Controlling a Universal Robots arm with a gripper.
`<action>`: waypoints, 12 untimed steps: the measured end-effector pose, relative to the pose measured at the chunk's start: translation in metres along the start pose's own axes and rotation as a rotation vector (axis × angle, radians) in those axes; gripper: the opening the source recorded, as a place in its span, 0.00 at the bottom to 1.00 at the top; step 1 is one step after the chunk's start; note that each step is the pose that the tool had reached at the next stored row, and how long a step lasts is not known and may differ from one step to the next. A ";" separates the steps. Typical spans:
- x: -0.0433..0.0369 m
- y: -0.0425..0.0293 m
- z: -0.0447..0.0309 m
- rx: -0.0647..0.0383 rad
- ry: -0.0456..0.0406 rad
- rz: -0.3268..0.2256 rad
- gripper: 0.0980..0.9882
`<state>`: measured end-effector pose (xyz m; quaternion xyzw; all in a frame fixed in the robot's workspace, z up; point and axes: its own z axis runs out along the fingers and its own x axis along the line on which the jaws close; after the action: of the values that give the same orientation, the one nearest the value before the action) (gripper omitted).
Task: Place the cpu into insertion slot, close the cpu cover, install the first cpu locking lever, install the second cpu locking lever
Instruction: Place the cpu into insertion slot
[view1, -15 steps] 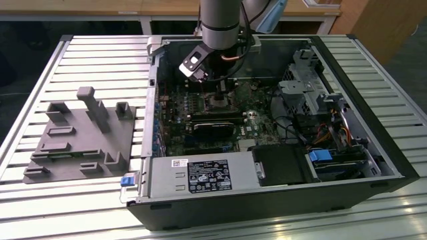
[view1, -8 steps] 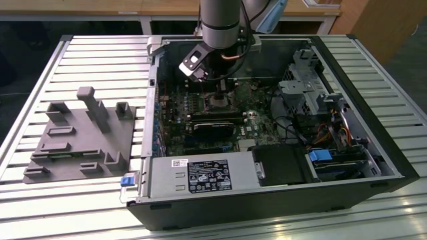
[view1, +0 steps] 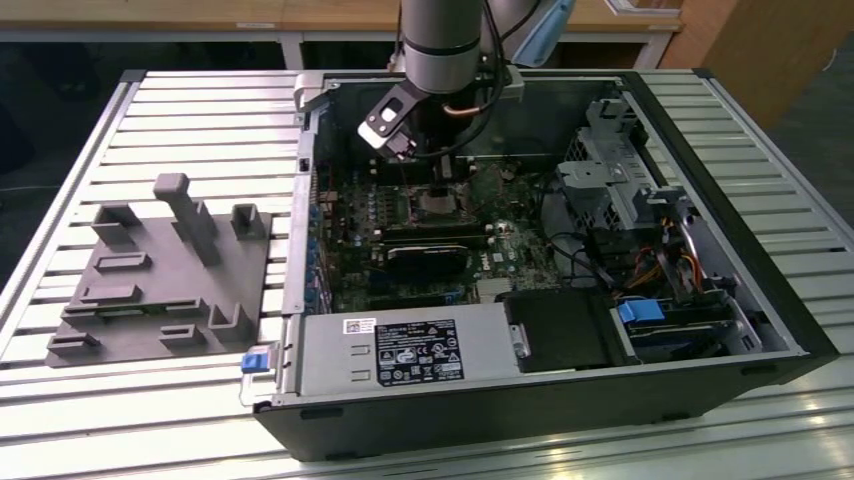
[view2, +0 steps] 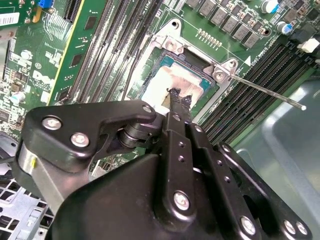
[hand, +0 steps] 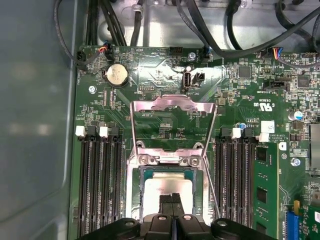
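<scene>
While the cpu (hand: 167, 184) lies seated in the insertion slot (hand: 141, 200), the cpu cover (hand: 172, 101) stands swung back; the pincer (hand: 171, 197), fingers pressed together and gripping nothing, touches the chip's face as the arm (view1: 441, 40) reaches straight down into the computer case (view1: 747, 290).

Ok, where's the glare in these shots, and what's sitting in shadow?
Second wrist view: glare whitens the face of the cpu. First wrist view: a softer sheen on it and on the open cpu cover. Exterior view: the slatted table shines, while the inside of the computer case sits dim.
</scene>
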<state>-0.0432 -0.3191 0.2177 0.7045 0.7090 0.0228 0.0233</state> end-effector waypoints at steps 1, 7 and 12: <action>0.0000 0.0000 -0.0002 0.000 0.0002 0.000 0.01; -0.0001 0.0001 -0.0019 0.002 0.0026 0.000 0.01; 0.0000 0.0003 -0.0042 0.003 0.0048 0.000 0.01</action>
<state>-0.0432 -0.3191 0.2219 0.7046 0.7090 0.0235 0.0206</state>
